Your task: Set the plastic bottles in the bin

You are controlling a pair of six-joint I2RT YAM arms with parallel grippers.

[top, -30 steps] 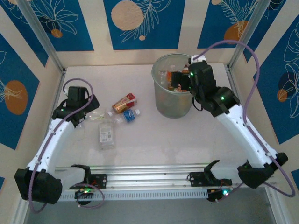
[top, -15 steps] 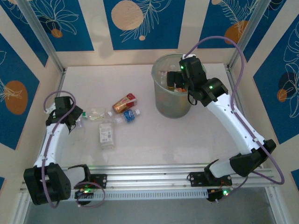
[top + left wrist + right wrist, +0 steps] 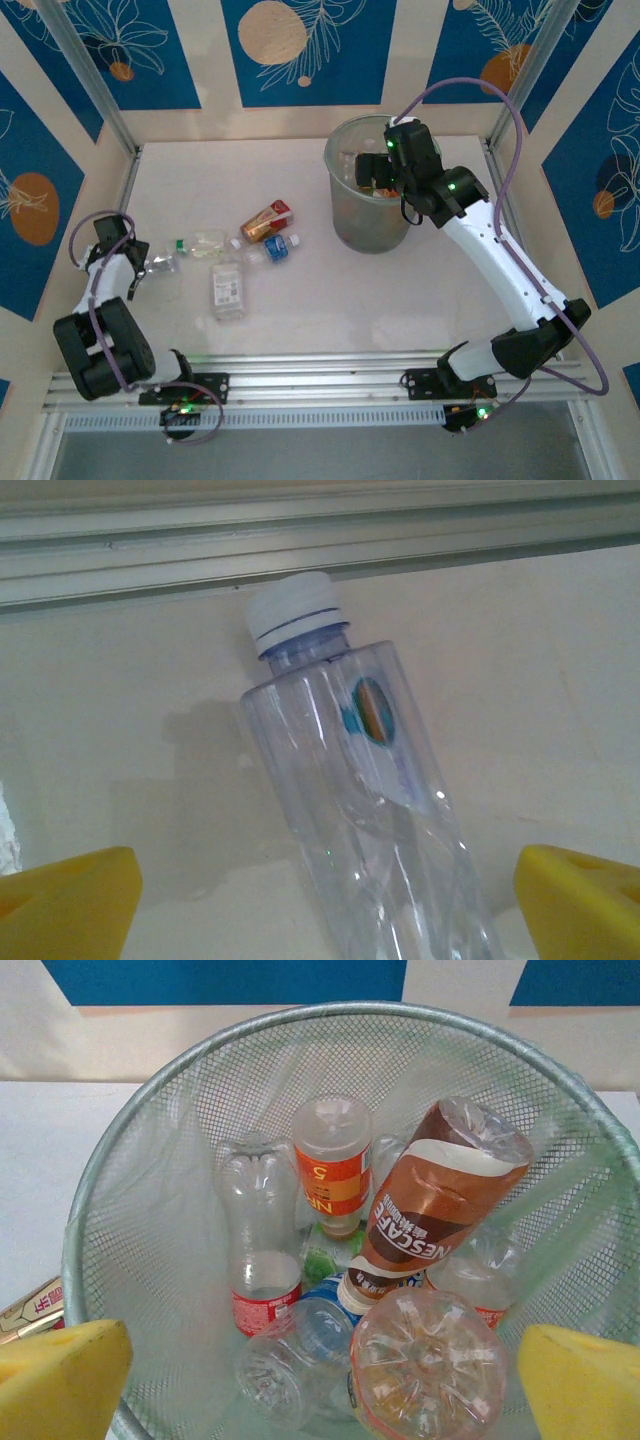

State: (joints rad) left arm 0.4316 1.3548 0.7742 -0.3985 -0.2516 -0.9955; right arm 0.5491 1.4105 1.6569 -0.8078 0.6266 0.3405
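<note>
A clear plastic bottle [image 3: 350,780] with a white cap lies on the table at the far left [image 3: 161,264]. My left gripper [image 3: 325,905] stands open around it, one yellow finger [image 3: 65,900] on each side with a gap to the bottle. Further plastic bottles lie loose mid-table: a clear one with a green cap [image 3: 205,241], an amber-red one [image 3: 266,220], a small blue-labelled one [image 3: 276,248] and a flat clear one [image 3: 228,286]. My right gripper [image 3: 372,172] hangs open over the bin [image 3: 365,228], holding nothing. Several bottles fill the bin [image 3: 150,1190].
A metal wall rail [image 3: 300,550] runs just beyond the bottle's cap at the table's left edge. An aluminium rail [image 3: 320,370] crosses the near edge by the arm bases. The bin stands near the back right corner post [image 3: 520,75].
My left arm has swung down and to the left, and its gripper now straddles the clear bottle by the left wall. The right gripper shifted left over the bin, then held still.
</note>
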